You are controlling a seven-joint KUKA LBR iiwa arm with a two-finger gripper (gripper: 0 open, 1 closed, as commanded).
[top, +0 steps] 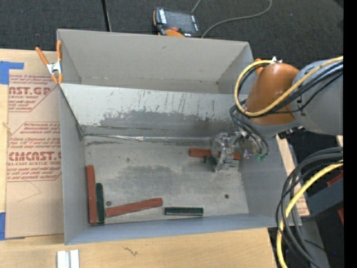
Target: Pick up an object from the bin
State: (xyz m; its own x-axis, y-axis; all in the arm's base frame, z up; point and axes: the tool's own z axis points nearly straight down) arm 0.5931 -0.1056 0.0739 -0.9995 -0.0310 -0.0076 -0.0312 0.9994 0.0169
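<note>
My gripper [225, 162] is low over the right rear part of the bin floor. A short red stick [198, 153] lies crosswise right at it, its left end sticking out to the gripper's left and a bit of orange-red showing on the right side. A small dark green piece [210, 160] sits just below the stick's inner end, against the gripper. The gripper body covers the middle of the stick, so I cannot see whether the stick is held.
Along the left wall lie an upright-running red stick [90, 193] and a dark green stick [99, 203] side by side. A longer red stick [134, 207] and a dark green stick [183, 211] lie along the front wall. The arm with its orange cover and yellow cables hangs over the right rim.
</note>
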